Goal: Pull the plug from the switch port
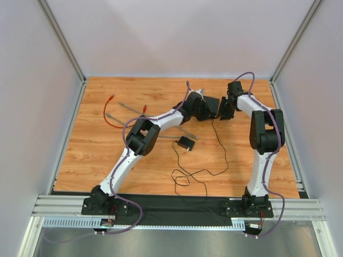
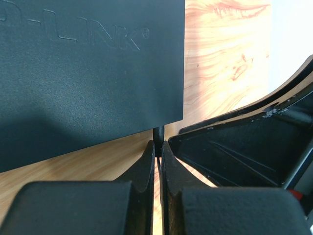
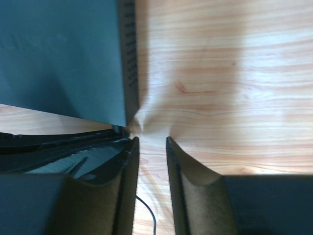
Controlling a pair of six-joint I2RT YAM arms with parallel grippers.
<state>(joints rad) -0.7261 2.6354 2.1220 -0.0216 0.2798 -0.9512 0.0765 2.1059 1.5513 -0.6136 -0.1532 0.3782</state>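
Top: the flat matte-black switch [image 1: 213, 105] lies far-centre on the wood-grain table [image 1: 107, 155].

Left wrist: the left gripper [image 2: 157, 149], fingers curved, pinches a thin round black plug [image 2: 158, 133] at the switch's pebbled edge; the port is hidden.

Right wrist: the right gripper [image 3: 152, 147] stands slightly spread beside the switch's vented corner.

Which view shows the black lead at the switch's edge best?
Left wrist: close up, the lead leaves the switch, pinched by the left gripper. Top external shows it only as a thin line; right wrist, perhaps a short bit.
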